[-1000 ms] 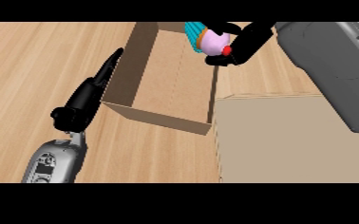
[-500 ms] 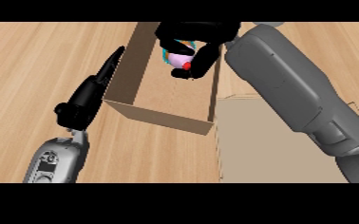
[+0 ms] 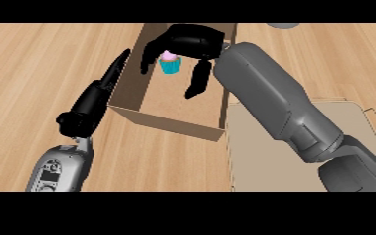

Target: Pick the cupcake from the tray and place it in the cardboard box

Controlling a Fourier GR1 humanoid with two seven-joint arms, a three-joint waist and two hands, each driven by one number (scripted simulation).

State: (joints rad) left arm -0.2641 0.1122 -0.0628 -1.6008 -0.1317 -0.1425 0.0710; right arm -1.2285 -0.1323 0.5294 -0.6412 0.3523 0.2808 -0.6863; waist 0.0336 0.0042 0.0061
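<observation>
Currently the right hand (image 3: pixel 192 42) is positioned over the open cardboard box (image 3: pixel 165 122), its fingers (image 3: pixel 197 79) spread and pointing downward, no longer curled round anything. The cupcake (image 3: pixel 169 63), with pink top and teal wrapper, sits inside the box near its far end, directly beneath that hand. The left hand (image 3: pixel 95 97) lies along the outside of the box's left wall, fingers straight and holding nothing. The tray (image 3: pixel 294 169) occupies the wooden counter (image 3: pixel 51 59) to the box's right.

The right hand (image 3: pixel 192 42) reaches forward with fingers (image 3: pixel 197 79) spread and hanging down; the left hand (image 3: pixel 92 102) lies straight, fingers extended.
</observation>
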